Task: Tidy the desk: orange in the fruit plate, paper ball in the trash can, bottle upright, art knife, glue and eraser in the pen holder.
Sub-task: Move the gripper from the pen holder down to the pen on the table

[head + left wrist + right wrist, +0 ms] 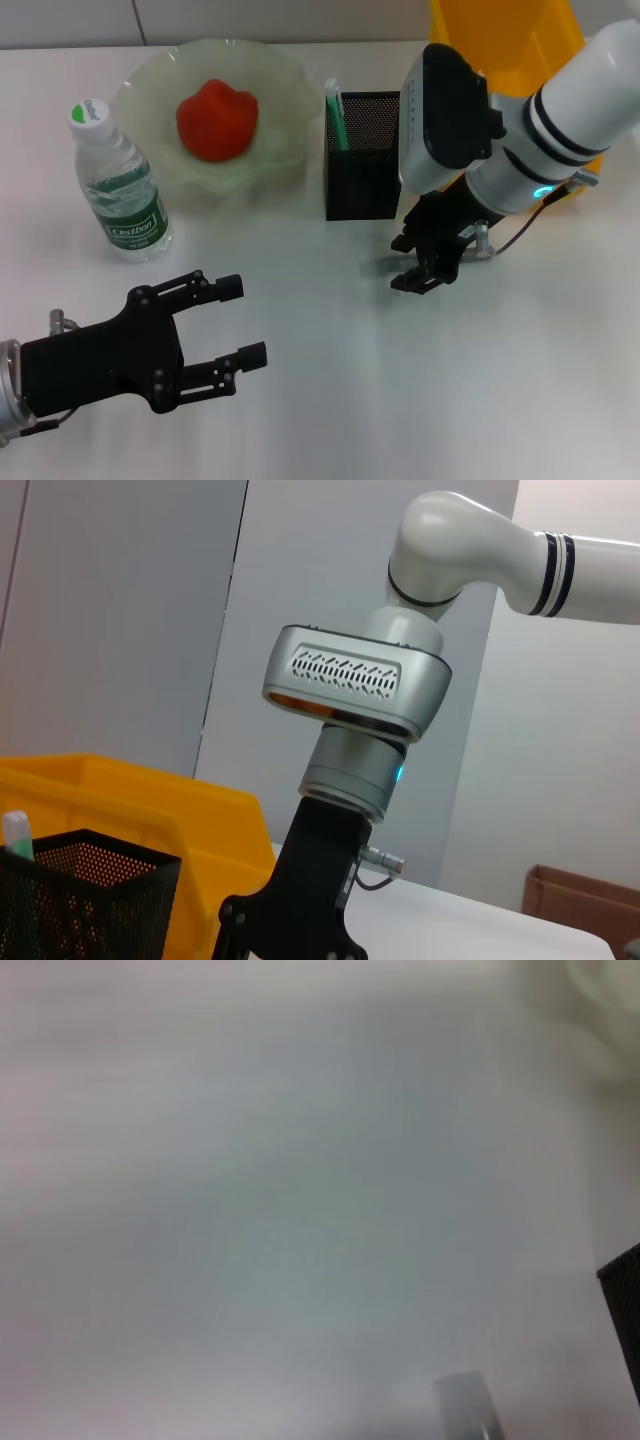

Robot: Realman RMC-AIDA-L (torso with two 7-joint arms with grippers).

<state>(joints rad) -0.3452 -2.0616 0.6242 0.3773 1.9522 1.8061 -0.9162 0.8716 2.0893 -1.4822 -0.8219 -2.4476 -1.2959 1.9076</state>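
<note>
The orange lies in the pale green fruit plate. The bottle stands upright to its left. A green item sticks out of the black mesh pen holder. My right gripper hangs low over the table just in front of the holder, fingers apart. A small pale object lies on the table beside its tips; I cannot tell what it is. My left gripper stands open and empty at the front left. No paper ball shows.
The yellow trash can stands behind the pen holder at the back right. White tabletop spreads between the two grippers. The right arm fills the left wrist view.
</note>
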